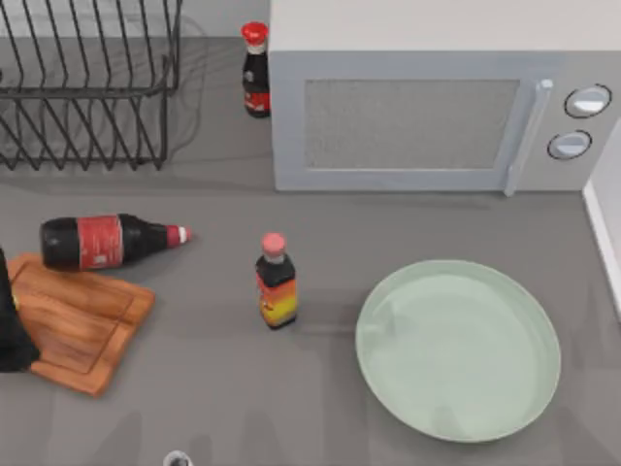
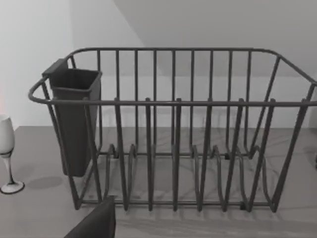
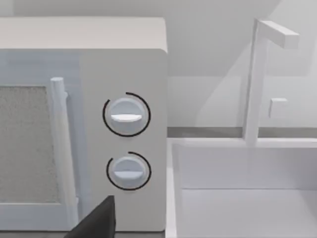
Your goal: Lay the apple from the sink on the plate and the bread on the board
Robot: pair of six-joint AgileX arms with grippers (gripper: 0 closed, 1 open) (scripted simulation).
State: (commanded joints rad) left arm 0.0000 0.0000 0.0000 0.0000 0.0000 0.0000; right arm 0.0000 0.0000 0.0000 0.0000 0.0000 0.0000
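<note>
Plate: pale green plate (image 1: 458, 349) lies bare on the bench (image 1: 320, 398) at near right, in front of the microwave (image 1: 427, 107); likely set there as the drop spot closest to the sink.
Board: wooden board (image 1: 82, 325) at near left, angled, something yellow partly showing at its left side; a dark part of the left arm (image 1: 12, 335) overlaps its left corner.
Apple and bread: not located; the sink basin shows no fruit in the part visible, so the pickup targets are still to be found.
Bottles: one lies on its side (image 1: 107, 241) touching the board's far edge; one stands upright (image 1: 277, 282) between board and plate; a third (image 1: 256, 70) stands far back beside the microwave. Judged obstacles for any carry across the middle.
Left wrist view adds: the wire dish rack (image 2: 173, 129) seen side-on with its cutlery cup (image 2: 74, 119), and a wine glass (image 2: 7, 153) just beside it.
Right wrist view adds: microwave dials (image 3: 126, 116), white sink (image 3: 237, 188) and tap (image 3: 260, 74) to the right of the microwave.
End effector state: cannot tell for either arm; a dark sliver alone edges each wrist view.
Stage, as judged: start, nothing placed.
</note>
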